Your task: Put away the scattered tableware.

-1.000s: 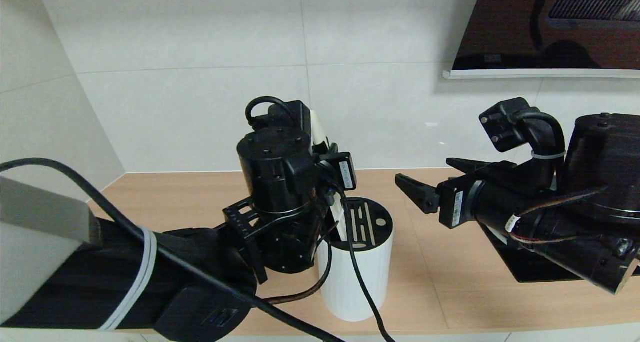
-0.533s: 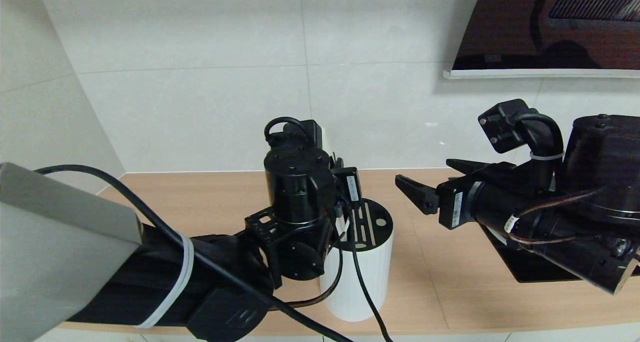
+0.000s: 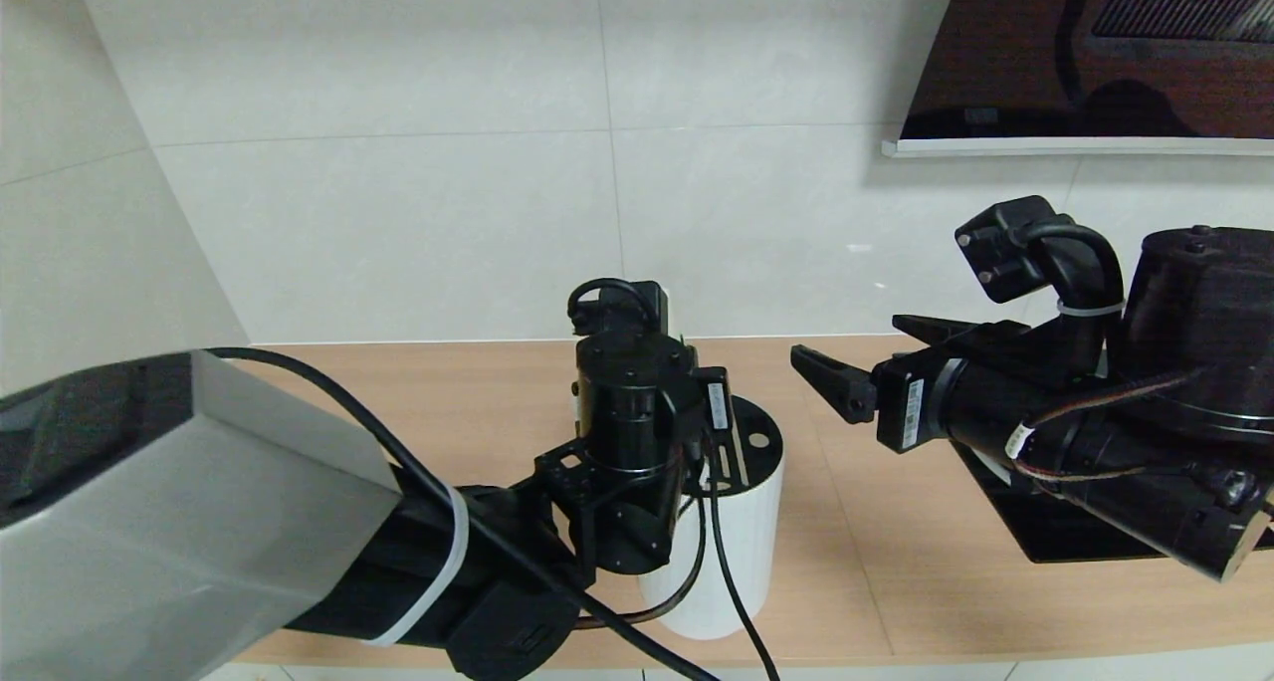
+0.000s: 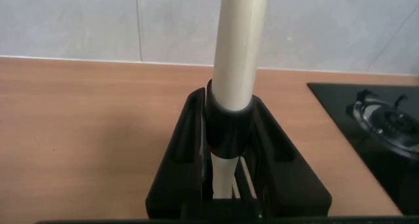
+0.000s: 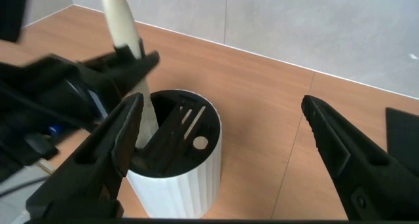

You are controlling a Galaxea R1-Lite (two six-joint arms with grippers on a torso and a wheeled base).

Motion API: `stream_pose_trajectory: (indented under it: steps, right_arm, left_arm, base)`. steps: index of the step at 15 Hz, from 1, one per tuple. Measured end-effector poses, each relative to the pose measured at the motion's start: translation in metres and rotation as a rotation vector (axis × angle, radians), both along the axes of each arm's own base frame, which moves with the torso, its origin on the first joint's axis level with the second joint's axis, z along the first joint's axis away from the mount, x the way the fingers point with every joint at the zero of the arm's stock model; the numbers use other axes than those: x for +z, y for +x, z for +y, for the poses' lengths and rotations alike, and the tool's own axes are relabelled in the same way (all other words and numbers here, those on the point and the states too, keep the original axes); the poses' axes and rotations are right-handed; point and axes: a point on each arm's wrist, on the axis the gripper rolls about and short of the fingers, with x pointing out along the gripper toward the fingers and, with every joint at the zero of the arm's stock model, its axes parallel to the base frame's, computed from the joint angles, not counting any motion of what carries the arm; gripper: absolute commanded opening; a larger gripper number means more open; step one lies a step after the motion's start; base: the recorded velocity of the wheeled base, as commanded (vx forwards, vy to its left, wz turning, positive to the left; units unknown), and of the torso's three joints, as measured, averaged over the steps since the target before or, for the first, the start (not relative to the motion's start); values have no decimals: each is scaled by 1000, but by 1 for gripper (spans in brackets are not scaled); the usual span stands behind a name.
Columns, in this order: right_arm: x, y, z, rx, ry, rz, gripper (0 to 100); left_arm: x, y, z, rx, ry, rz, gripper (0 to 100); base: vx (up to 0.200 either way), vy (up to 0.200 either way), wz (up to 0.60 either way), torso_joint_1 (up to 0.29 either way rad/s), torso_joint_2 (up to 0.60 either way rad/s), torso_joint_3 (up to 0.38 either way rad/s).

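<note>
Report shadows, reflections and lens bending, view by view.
Head view: the counter bows at its front edge, and the glossy dark panel mirrors the room and shades the tiles below it. Left wrist view: the cream handle is evenly lit, without hard glare. Right wrist view: the white holder is softly lit, no hard shadow.

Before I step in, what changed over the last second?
The left gripper, shut on the cream-handled utensil, came down, lowering it deeper into the white holder. The right gripper stayed open and still; the holder did not move.
</note>
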Motion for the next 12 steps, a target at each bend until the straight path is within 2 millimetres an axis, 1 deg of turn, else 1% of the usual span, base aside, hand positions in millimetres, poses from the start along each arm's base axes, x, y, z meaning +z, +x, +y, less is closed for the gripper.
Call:
stream_pose_trajectory:
  steps: [6,12]
  right_arm:
    - [-1,1,0,-2,-14,-2,100]
    - [-2,1,0,-2,-17,-1,100]
  left_arm:
    - [-18,2,-5,0,32,26,0]
    - [-27,-1,-7,-10,58,44,0]
  base:
    - [0,0,0,0,0,0]
    - [0,0,0,0,0,0]
